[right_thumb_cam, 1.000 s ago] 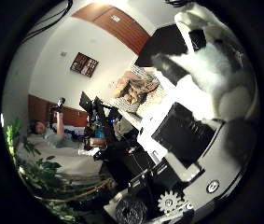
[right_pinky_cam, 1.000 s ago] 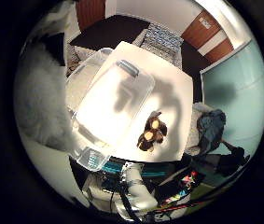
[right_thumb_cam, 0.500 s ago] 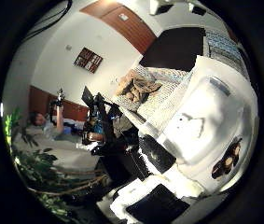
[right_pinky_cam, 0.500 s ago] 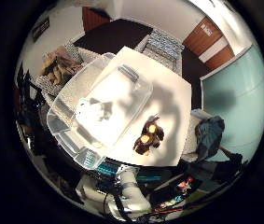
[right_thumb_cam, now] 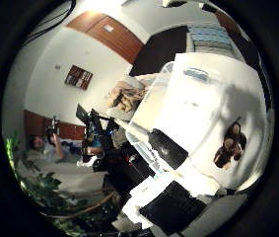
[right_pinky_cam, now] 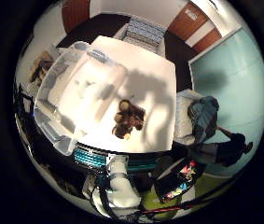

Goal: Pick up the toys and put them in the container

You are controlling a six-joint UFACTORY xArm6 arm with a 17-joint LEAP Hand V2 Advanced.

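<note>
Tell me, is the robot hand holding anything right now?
Nothing is held. The brown plush toy lies on the white table beside the clear container, far from the palm.

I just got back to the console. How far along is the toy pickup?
Partly done, it seems. A white toy already lies inside the clear container. Nothing appears to be in hand: the palm views look down from well above the white table, and no toy shows close to the palm. Left to do: the brown plush toy sits on the table beside the container.
</note>
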